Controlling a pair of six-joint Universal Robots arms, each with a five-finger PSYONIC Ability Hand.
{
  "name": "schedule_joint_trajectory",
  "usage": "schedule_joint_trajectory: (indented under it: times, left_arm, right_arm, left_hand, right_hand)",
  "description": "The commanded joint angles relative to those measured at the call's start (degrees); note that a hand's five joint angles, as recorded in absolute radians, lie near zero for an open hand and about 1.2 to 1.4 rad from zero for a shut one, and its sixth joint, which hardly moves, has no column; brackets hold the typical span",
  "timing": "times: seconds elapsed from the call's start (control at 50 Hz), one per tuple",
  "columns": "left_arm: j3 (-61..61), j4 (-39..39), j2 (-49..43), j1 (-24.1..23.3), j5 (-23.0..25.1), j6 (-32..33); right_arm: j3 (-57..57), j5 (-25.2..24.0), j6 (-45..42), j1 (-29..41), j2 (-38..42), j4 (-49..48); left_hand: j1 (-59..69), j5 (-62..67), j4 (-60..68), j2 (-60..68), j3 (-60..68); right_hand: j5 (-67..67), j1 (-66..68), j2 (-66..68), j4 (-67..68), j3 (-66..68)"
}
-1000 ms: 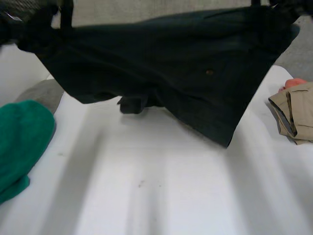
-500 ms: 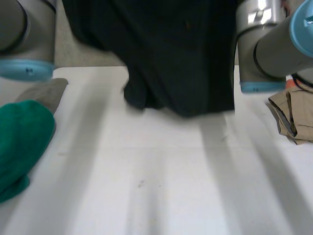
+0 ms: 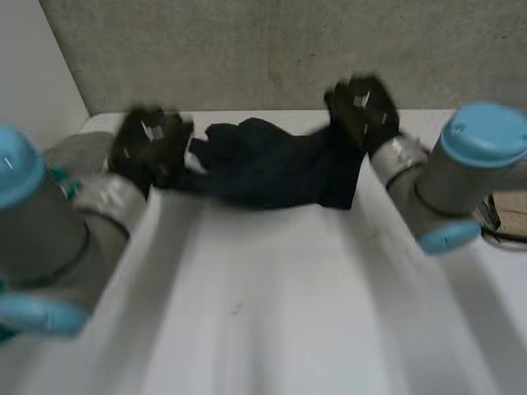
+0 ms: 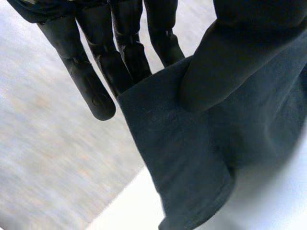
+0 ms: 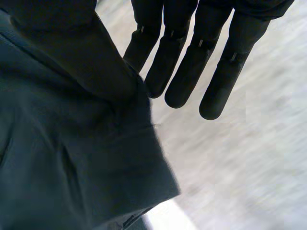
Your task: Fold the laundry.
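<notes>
The dark cloth garment (image 3: 272, 169) has dropped to the white worktop's (image 3: 272, 313) far side; I see left hand (image 3: 148, 146) and right hand (image 3: 362, 111) pinching its opposite ends, thumbs against straight fingers.

White table (image 3: 272, 313), matte, and I see a small dark speck (image 3: 237, 309) near its middle. At 12 o'clock, along the far edge, a dark garment (image 3: 272, 173) sits bunched in a wide strip. Its lower hem appears to touch the top, though I can't confirm full contact. At 10 o'clock, a grey cloth (image 3: 72, 151) lies flat near the far corner. At 3 o'clock, a tan garment (image 3: 512, 220) lies at the table's side edge, well apart from the dark one.
</notes>
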Motion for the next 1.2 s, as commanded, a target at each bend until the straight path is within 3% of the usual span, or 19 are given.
schedule_joint_trajectory:
  times: [0.02,0.16,0.26,0.32,0.52,0.56,0.6,0.62,0.64,0.72,0.8,0.86,1.0,1.2]
  left_arm:
    - [-9.26,-6.80,1.84,-2.62,-1.11,4.11]
    - [-10.41,-24.11,6.86,-2.80,-1.47,5.78]
    - [-11.64,-44.04,10.20,-3.85,-1.03,9.46]
    - [-11.82,-47.87,11.78,-4.20,0.72,10.26]
    - [-8.39,-37.42,10.65,-3.33,-0.14,8.86]
    - [-7.42,-34.87,9.33,-2.36,-0.59,7.72]
    - [-6.81,-33.64,8.54,-1.92,-0.85,7.19]
    - [-6.20,-32.16,7.84,-1.40,-1.03,6.84]
    - [-5.84,-31.18,7.57,-0.96,-0.85,6.66]
    - [-3.56,-23.55,4.85,2.47,-0.33,5.26]
    - [-1.80,-14.58,0.37,5.72,2.13,1.75]
    - [0.21,-9.14,-4.80,7.74,8.17,-1.59]
    - [7.59,-5.42,-16.84,11.70,19.52,-4.76]
    - [17.71,-6.04,-28.81,11.88,17.61,-2.48]
  right_arm:
    - [8.96,-2.67,-6.41,0.75,-2.33,11.59]
    - [15.03,-1.62,-13.97,1.28,-9.79,31.37]
    - [22.48,5.22,-21.78,0.93,-16.29,51.37]
    - [26.00,5.95,-25.57,0.93,-19.37,52.32]
    - [29.01,3.13,-20.58,2.16,-20.44,41.41]
    - [28.83,3.31,-18.13,2.25,-20.09,39.66]
    - [28.83,3.48,-17.15,2.07,-19.91,38.78]
    - [29.01,3.48,-16.45,1.81,-19.82,37.38]
    - [29.18,3.48,-16.18,1.72,-19.82,36.84]
    - [30.32,3.49,-15.65,1.63,-19.65,33.15]
    - [31.29,3.66,-15.47,1.98,-19.12,31.39]
    - [31.73,3.57,-15.12,2.42,-18.51,30.78]
    - [31.91,3.57,-13.72,2.42,-17.45,29.63]
    - [31.91,3.57,-13.10,1.90,-16.48,28.31]
  left_hand:
    - [13.17,12.58,11.11,11.24,11.52]
    - [13.17,12.58,11.11,11.24,11.52]
    - [13.17,12.58,11.11,11.24,11.52]
    - [13.17,12.58,11.11,11.24,11.52]
    - [11.01,10.41,8.95,9.07,9.35]
    - [-7.24,-7.83,-9.30,-9.17,-8.89]
    - [-34.44,-35.03,-36.50,-36.37,-36.09]
    - [-54.06,-54.66,-56.12,-56.00,-55.71]
    - [-56.83,-57.42,-58.89,-58.76,-58.48]
    - [-54.46,-55.06,-56.52,-56.40,-56.12]
    - [-37.15,-37.74,-39.21,-39.08,-38.80]
    - [-23.69,-24.29,-25.75,-25.63,-25.34]
    - [-14.39,-14.99,-16.45,-16.33,-16.05]
    - [-15.40,-16.00,-17.46,-17.34,-17.06]
  right_hand:
    - [11.48,16.94,12.05,11.20,11.43]
    - [11.48,16.94,12.05,11.20,11.43]
    - [11.48,16.94,12.05,11.20,11.43]
    - [11.48,16.94,12.05,11.20,11.43]
    - [11.48,16.94,12.05,11.20,11.43]
    - [11.48,16.94,12.05,11.20,11.43]
    - [11.48,16.94,12.05,11.20,11.43]
    - [11.48,16.94,12.05,11.20,11.43]
    - [11.48,16.94,12.05,11.20,11.43]
    - [11.48,16.94,12.05,11.20,11.43]
    - [11.48,16.94,12.05,11.20,11.43]
    - [11.48,16.94,12.05,11.20,11.43]
    - [11.48,16.94,12.05,11.20,11.43]
    - [11.48,16.94,12.05,11.20,11.43]
